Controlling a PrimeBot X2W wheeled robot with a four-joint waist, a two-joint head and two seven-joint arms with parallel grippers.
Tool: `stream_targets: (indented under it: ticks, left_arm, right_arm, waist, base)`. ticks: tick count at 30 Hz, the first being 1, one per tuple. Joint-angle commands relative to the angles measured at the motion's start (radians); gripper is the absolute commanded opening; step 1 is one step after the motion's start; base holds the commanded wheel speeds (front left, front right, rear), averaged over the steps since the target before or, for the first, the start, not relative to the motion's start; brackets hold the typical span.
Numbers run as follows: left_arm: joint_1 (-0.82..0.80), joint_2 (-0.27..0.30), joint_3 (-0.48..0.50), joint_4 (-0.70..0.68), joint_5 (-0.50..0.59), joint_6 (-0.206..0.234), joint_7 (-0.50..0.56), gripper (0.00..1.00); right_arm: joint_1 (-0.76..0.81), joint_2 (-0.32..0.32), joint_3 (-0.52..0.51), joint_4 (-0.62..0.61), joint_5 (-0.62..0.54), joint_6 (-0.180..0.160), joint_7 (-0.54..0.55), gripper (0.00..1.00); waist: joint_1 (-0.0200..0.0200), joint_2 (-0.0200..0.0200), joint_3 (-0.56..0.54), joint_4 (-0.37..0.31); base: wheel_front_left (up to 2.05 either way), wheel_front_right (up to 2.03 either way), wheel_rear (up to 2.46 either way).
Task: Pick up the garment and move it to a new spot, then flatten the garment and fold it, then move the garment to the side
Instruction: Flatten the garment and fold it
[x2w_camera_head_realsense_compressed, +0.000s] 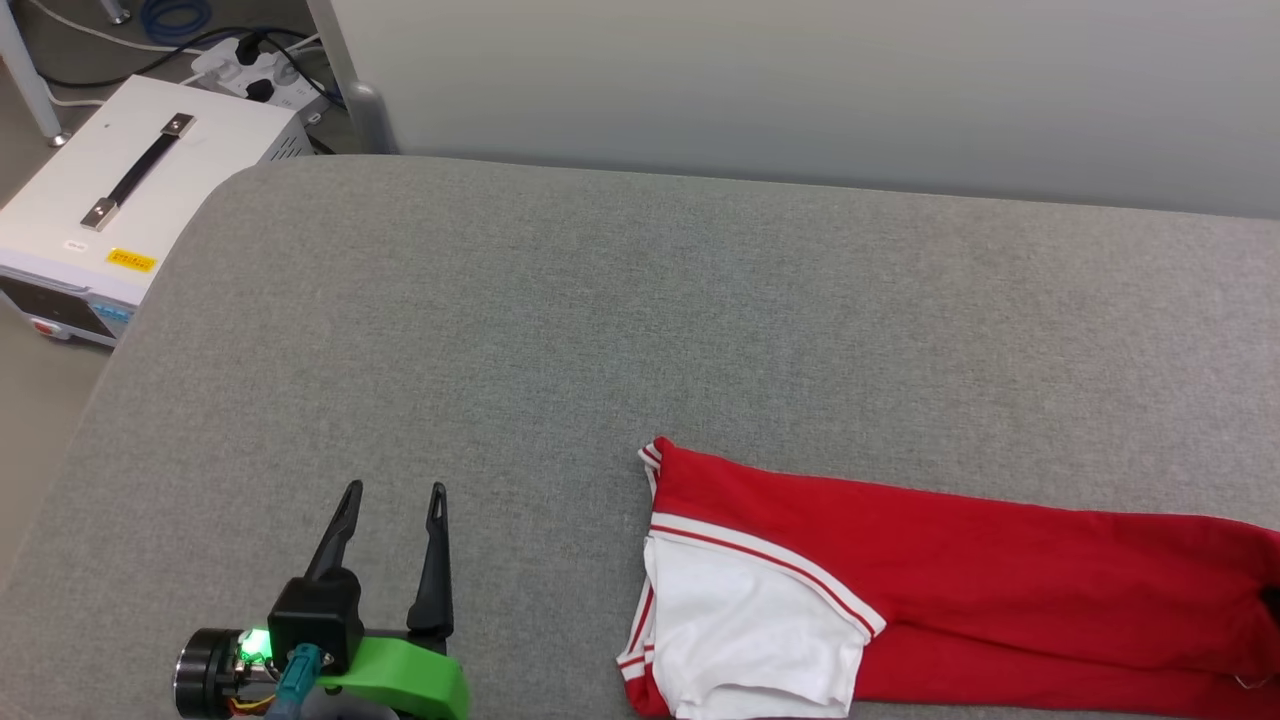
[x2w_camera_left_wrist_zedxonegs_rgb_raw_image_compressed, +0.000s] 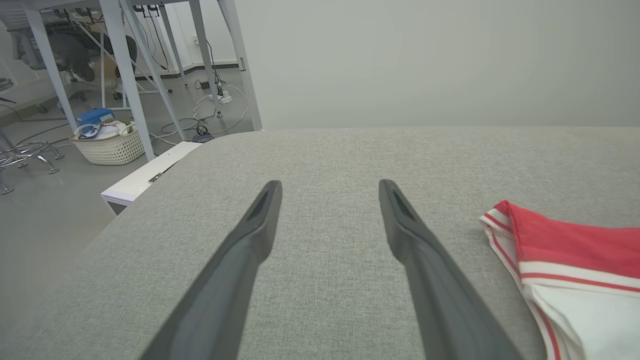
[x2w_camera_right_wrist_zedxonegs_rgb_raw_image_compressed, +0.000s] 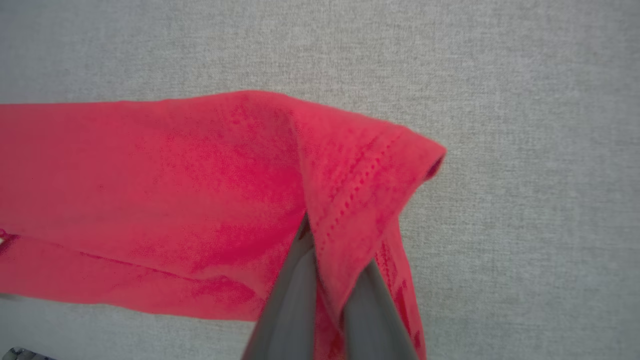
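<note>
Red fabric of the garment (x2w_camera_head_realsense_compressed: 1000, 570) lies as a long band on the near right of the grey padded surface (x2w_camera_head_realsense_compressed: 600, 320). Jaws of the right gripper (x2w_camera_right_wrist_zedxonegs_rgb_raw_image_compressed: 330, 270) are clamped on one red end. Jaws of the left gripper (x2w_camera_head_realsense_compressed: 395, 489) stand apart over the surface's near left.

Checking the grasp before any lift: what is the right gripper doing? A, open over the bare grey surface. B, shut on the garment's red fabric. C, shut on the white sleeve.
B: the right wrist view shows the right gripper pinched shut, with red cloth of the garment folded between its fingers.
</note>
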Motion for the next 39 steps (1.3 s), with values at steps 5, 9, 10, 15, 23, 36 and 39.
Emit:
stream_targets:
  ticks: [5,9,10,15,23,36,39]
  left_arm:
    - [0.019,-0.014,0.008,0.003,0.017,-0.016,-0.006,1.0]
    - [0.018,-0.02,0.013,0.004,0.025,-0.025,-0.006,1.0]
    - [0.017,-0.022,0.012,0.004,0.027,-0.026,-0.006,1.0]
    - [0.01,-0.029,0.008,0.005,0.035,-0.032,-0.006,1.0]
    - [-0.013,-0.04,0.004,0.007,0.04,-0.037,-0.006,1.0]
    - [-0.053,-0.054,-0.01,0.009,0.043,-0.041,-0.006,1.0]
    - [-0.06,-0.056,-0.014,0.011,0.042,-0.041,-0.006,1.0]
  right_arm:
    - [0.033,0.018,-0.013,-0.159,0.074,-0.001,0.033,0.0]
    - [0.053,0.03,-0.005,-0.341,0.094,-0.001,0.072,0.0]
    - [0.053,0.035,-0.001,-0.371,0.09,-0.001,0.081,0.0]
    - [0.03,0.077,0.036,-0.478,0.054,-0.001,0.122,0.0]
    - [-0.084,0.186,0.169,-0.526,-0.022,-0.001,0.172,0.0]
    - [-0.299,0.295,0.388,-0.385,-0.083,-0.001,0.164,0.0]
    - [-0.333,0.316,0.43,-0.331,-0.094,-0.001,0.149,0.0]
  waist:
    - [0.0,-0.0001,-0.009,-0.003]
    - [0.0,-0.0001,-0.009,0.004]
    - [0.0,-0.0001,-0.008,0.007]
    - [0.0,-0.0001,0.003,0.024]
    - [0.0,-0.0001,0.032,0.056]
    - [0.0,-0.0001,0.085,0.111]
    - [0.0,-0.0001,0.095,0.119]
  base:
    - [0.0,0.0,0.0]
    - [0.0,0.0,0.0]
    - [0.0,0.0,0.0]
    - [0.0,0.0,0.0]
    - [0.0,0.0,0.0]
    - [0.0,0.0,0.0]
    - [0.0,0.0,0.0]
